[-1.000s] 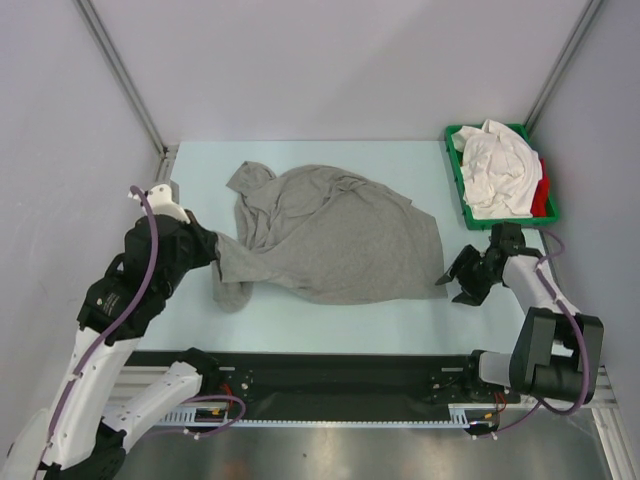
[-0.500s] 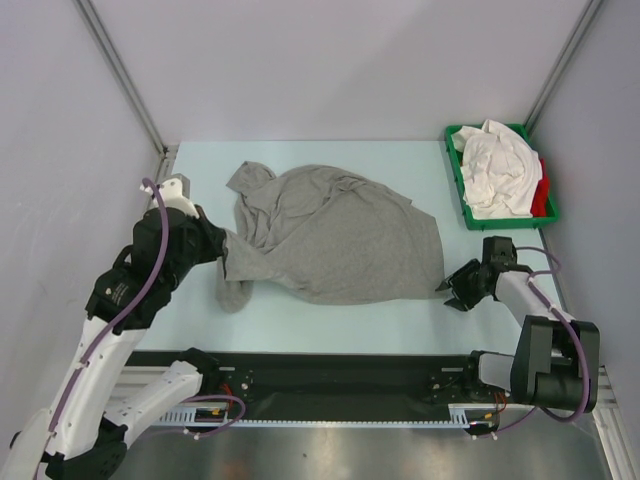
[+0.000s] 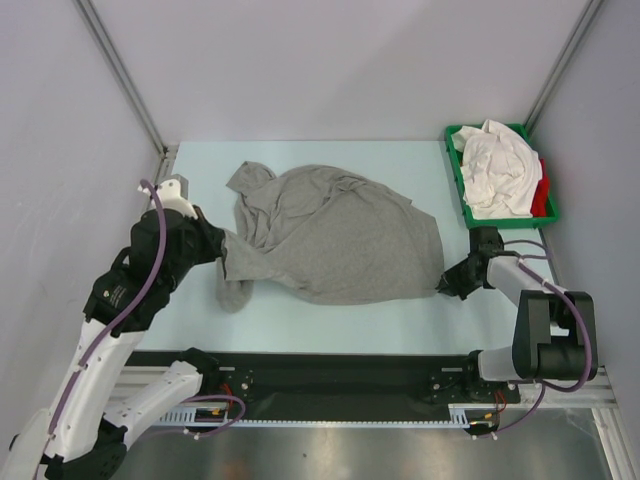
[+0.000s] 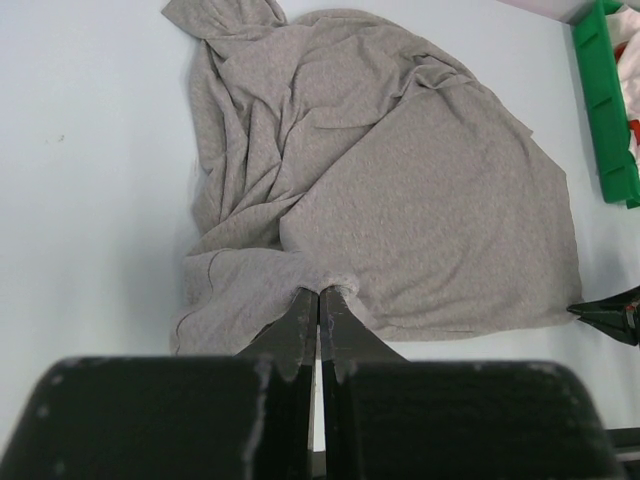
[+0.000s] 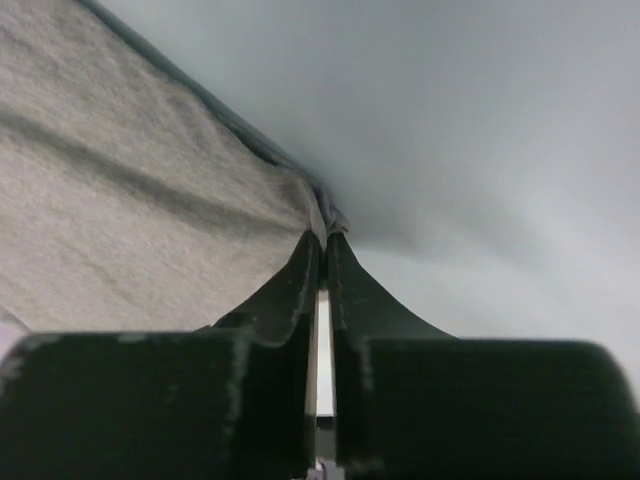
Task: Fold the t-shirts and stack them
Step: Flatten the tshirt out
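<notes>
Lying across the middle of the table (image 3: pixel 400 165): grey t-shirt (image 3: pixel 330 240), crumpled, bunching in folds toward 10 o'clock and lying flatter toward 4 o'clock; judging from the drape, handling as light, soft, limp cotton, sagging and wrinkling wherever unsupported, not fragile, probably sliding easily on the smooth top; taking hold best at hems and corners, at two points well apart, for pulling flat.

Sitting at 2 o'clock on the table: green tray (image 3: pixel 512 221), holding a heap of white t-shirts (image 3: pixel 495 165) rising above the rim; showing beneath them at the tray's 4 o'clock corner: red t-shirt (image 3: pixel 543 193); number of shirts not telling.

Pinching the grey cloth at its 9 o'clock edge: left gripper (image 4: pixel 320 292), fingers pressing together on a puckered fold; pinching the 4 o'clock hem corner: right gripper (image 5: pixel 322 236), fingers pressing nearly together on the fabric.
</notes>
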